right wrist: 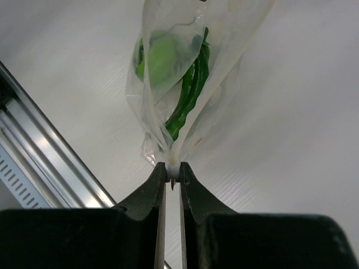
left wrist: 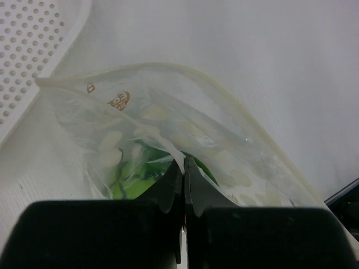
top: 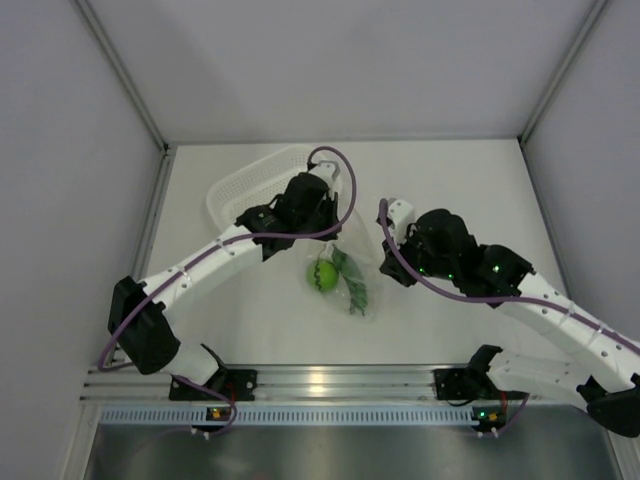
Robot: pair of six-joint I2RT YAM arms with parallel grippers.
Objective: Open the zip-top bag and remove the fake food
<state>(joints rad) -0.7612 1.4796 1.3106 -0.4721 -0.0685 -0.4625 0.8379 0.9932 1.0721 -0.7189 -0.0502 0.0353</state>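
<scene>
pinching crinkly zip-top bag (left wrist: 185, 106) — left tool (left wrist: 184, 163), right tool (right wrist: 173, 171), glossy fake food (right wrist: 161, 60)

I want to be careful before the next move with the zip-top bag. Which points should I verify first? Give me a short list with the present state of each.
1. The left gripper is shut on the zip-top bag: ok.
2. The right gripper is shut on the bag's edge: ok.
3. The lime-green ball and the dark green pods are inside the bag: ok.
4. Only plastic sits between the right gripper's fingers: ok.
5. The bag is already open: cannot tell.
6. The white basket is out of the pull path: cannot tell; in the top view the left gripper overlaps it.
</scene>
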